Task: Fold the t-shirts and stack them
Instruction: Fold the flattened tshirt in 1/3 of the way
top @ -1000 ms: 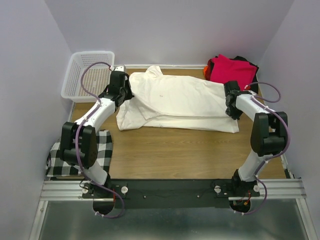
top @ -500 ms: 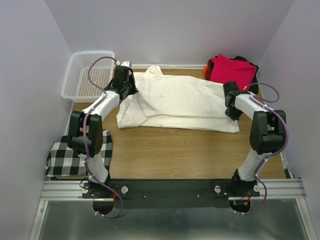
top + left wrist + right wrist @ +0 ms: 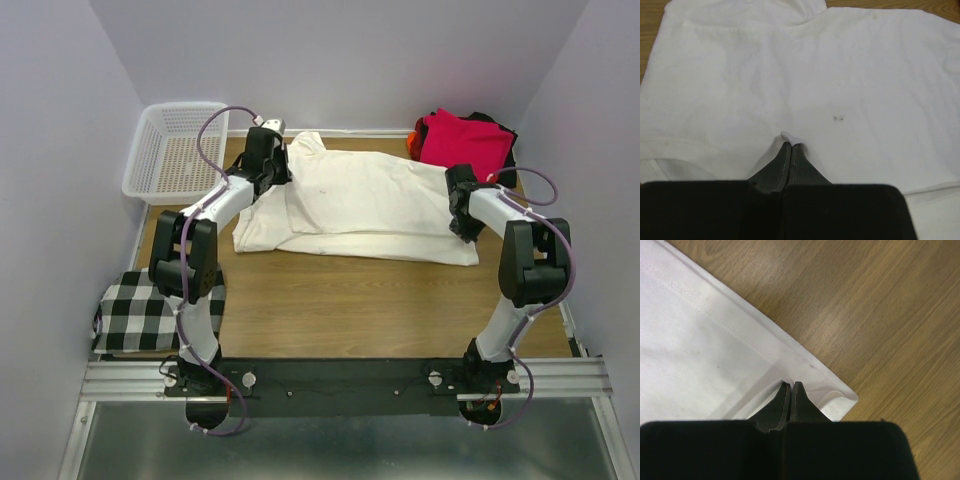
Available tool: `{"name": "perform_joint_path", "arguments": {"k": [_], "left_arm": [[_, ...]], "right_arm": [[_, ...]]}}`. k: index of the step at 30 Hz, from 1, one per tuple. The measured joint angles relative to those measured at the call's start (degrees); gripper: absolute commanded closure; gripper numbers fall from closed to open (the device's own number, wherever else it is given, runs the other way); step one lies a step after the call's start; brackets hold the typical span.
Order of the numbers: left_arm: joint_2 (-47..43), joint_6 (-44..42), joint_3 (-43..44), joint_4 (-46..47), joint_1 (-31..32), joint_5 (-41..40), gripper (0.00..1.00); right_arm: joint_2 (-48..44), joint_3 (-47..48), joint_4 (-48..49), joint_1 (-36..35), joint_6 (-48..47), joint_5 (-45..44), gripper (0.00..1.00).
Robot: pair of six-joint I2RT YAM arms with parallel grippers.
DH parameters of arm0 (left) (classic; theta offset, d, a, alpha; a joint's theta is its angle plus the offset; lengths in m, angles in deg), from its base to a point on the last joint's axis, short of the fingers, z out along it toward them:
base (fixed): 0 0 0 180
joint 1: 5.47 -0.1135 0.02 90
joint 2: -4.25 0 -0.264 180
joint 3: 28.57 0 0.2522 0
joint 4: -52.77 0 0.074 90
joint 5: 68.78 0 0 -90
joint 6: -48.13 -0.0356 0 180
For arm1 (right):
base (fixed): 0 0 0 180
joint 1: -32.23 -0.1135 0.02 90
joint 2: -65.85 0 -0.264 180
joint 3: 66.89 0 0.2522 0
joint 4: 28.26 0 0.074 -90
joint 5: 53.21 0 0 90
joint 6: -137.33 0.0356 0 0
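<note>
On the wood table point(image 3: 350, 300), left end effector point(image 3: 791, 146) and right end effector point(image 3: 791, 385) pinch the cream t-shirt point(image 3: 370, 200).

Wooden table point(image 3: 350, 300), pale lilac walls point(image 3: 350, 60)

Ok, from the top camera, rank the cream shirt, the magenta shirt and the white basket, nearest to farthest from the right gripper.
1. Cream shirt: the right gripper is shut on its right edge.
2. Magenta shirt: folded, far right corner, beyond the gripper.
3. White basket: far left corner.
</note>
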Motion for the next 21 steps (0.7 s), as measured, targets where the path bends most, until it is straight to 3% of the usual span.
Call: {"name": "perform_joint_path", "arguments": {"k": [6,7,8,9,10,11,12,13,21], "left_arm": [[1.84,-1.81,2.27,0.63,0.37,0.28,0.99],[2.14,-2.08,2.43,0.66,0.37,0.28,0.90],[2.36,-2.40,2.47,0.55,0.37,0.24,0.73],[2.51,-2.91,2.49,0.35,0.37,0.07,0.66],[2.60,-3.21,2.49,0.07,0.37,-0.15,0.56],[2.60,-3.76,2.47,-0.22,0.37,-0.90,0.09],[2.60,-3.85,2.45,-0.24,0.37,-1.27,0.02],[2.56,-4.33,2.43,-0.22,0.37,-2.14,0.02],[-3.19,-5.40,-2.67,0.17,0.33,-8.48,0.02]], "right_arm": [[0.28,-0.07,-0.02,0.02,0.02,0.00,0.99],[0.31,-0.07,0.00,0.02,0.02,0.00,0.91],[0.33,-0.07,0.00,0.02,0.02,0.02,0.87],[0.37,-0.07,0.00,0.02,0.07,0.02,0.81],[0.37,-0.07,0.02,0.02,0.07,0.04,0.63],[0.39,-0.07,0.00,0.02,0.04,0.09,0.59],[0.39,-0.07,0.02,0.04,0.07,0.13,0.51],[0.39,-0.07,0.02,0.07,-0.31,0.26,0.45],[0.28,2.12,-0.09,0.35,-1.20,-0.79,0.43]]}}
